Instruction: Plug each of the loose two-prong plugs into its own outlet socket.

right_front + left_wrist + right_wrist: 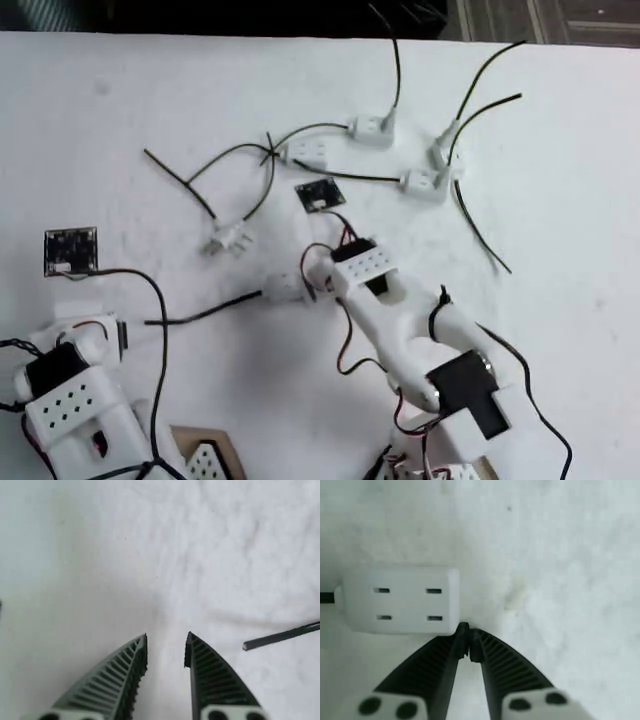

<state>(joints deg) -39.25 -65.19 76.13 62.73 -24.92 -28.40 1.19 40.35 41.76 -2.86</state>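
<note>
Fingers [120, 680] of the left gripper [166, 647] are hanging spread above the white table [100, 555]. The right gripper [466, 642] is sitting pinched closed on nothing, its tips just beside an outlet socket [400, 602]. A loose plug [230, 240] is lying nearby, unplugged.

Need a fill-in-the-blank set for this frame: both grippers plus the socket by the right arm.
1. The left gripper is ___ over the table.
2. The right gripper is ___, its tips beside a socket.
3. That socket's face shows ___ slots.
4. The cord leaving that socket is ___ in colour.

Missing words: open; shut; four; black.
</note>
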